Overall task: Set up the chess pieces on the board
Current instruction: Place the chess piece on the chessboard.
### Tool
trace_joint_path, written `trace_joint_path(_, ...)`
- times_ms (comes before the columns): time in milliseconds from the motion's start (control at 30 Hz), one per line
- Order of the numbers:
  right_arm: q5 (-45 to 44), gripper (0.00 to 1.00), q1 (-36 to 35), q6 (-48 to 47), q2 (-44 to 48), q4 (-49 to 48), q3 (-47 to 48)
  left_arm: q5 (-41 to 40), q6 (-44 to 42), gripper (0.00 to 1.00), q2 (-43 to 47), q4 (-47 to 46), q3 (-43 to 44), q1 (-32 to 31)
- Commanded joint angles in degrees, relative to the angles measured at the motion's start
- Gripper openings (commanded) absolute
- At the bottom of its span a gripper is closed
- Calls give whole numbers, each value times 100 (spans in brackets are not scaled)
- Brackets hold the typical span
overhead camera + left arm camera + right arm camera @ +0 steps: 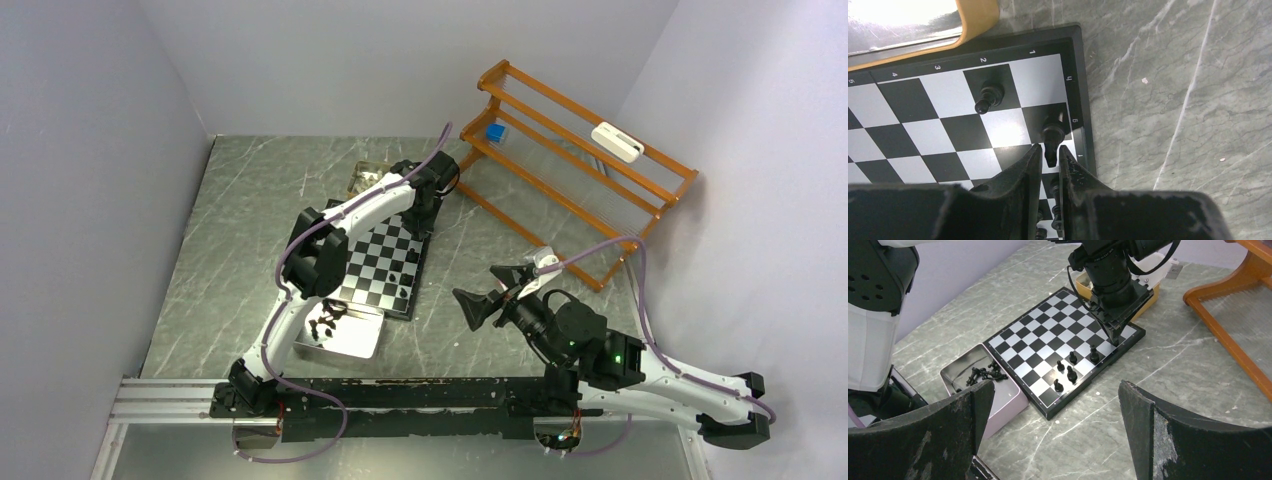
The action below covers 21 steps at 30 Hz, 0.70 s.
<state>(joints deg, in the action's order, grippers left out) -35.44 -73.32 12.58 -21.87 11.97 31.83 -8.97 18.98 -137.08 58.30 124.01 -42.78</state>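
The board (380,265) (1048,335) lies mid-table with several black chess pieces (1071,374) standing along its right edge. My left gripper (1050,150) (1115,337) hangs over the far right corner. Its jaws are barely open, flanking the top of a black piece (1052,131) that stands on a dark edge square, with thin slits of light on both sides. Another black piece (989,97) stands one file over. My right gripper (490,290) (1055,385) hovers right of the board, wide open and empty. No white pieces show on the board.
A silver tray (355,345) (1013,405) holding loose black pieces (980,374) sits against the board's near left corner. A second tray (362,178) (978,20) stands beyond the far corner. An orange wooden rack (580,170) (1228,335) occupies the back right.
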Motion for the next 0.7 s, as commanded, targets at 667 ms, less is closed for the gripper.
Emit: trace_joint_path(667,-74,100,-24,-159,-159,-266,55,-1,-180,18,-104,-299,169,113)
